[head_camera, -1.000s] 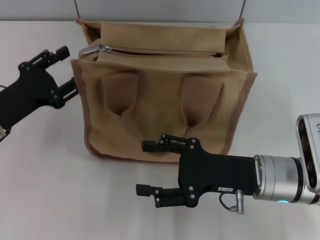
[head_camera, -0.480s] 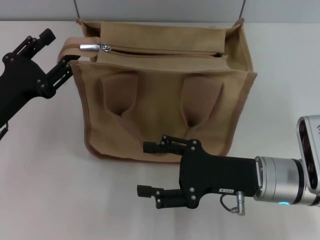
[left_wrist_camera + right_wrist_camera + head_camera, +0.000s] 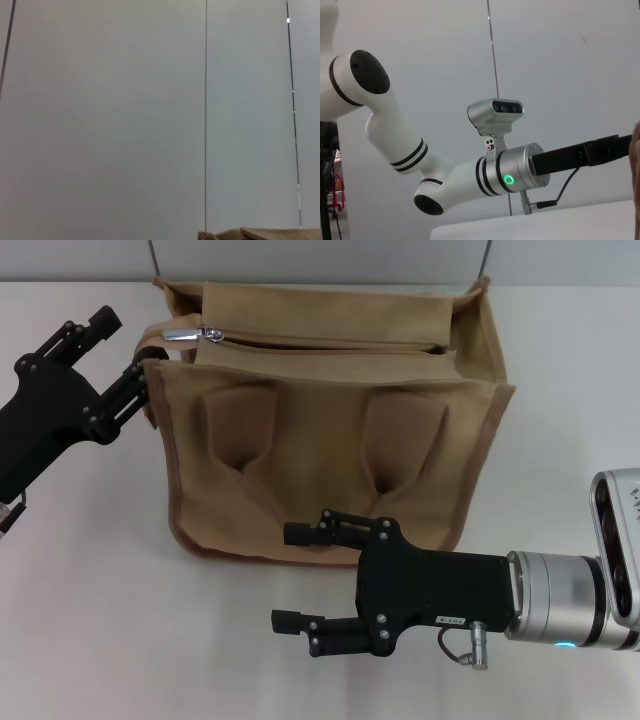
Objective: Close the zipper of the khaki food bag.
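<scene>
Zipper [image 3: 320, 340] open, pull tab [image 3: 185, 335] upper left; left gripper [image 3: 125, 350] spread, approaching; next: pinching, dragging rightward. Right gripper [image 3: 290, 577] spread, idling lower centre.

the bag [image 3: 330, 430] is of matt tan cloth, a canvas with a soft, slightly rough face, and its edge trim is of a darker brown cloth. the zipper [image 3: 300, 340] has cloth tape of the same tan, and its pull tab [image 3: 181, 336] is shiny silver metal. the left gripper [image 3: 118, 348] and the right gripper [image 3: 292, 577] are both matt black, and look like hard plastic or painted metal. the right wrist [image 3: 555, 600] is smooth brushed silver metal. the table [image 3: 90, 570] is white, smooth and matt.
</scene>
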`<control>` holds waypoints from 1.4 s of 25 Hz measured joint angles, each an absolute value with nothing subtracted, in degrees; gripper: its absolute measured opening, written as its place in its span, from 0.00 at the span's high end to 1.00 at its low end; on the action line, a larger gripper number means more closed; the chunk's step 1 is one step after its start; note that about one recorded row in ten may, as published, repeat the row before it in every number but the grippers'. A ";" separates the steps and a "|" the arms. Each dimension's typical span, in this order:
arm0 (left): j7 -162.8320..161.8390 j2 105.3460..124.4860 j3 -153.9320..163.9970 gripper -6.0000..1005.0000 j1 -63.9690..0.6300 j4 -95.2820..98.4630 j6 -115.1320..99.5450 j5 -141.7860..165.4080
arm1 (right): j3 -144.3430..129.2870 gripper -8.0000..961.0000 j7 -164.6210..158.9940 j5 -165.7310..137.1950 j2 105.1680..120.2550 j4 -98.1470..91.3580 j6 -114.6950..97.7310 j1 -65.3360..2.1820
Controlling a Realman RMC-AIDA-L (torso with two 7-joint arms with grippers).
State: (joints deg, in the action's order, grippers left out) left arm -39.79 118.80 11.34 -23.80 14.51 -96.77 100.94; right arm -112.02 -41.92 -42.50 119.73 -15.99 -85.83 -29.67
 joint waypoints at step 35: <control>-39.63 118.83 10.64 0.90 -21.21 11.54 -108.46 98.95 | -104.05 0.16 -54.95 -32.12 118.30 -20.25 -96.04 -30.99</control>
State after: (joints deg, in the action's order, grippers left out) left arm -39.63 118.83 10.64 -21.21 11.54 -108.46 98.95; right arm -104.05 -54.95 -32.12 118.30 -20.25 -96.04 -30.99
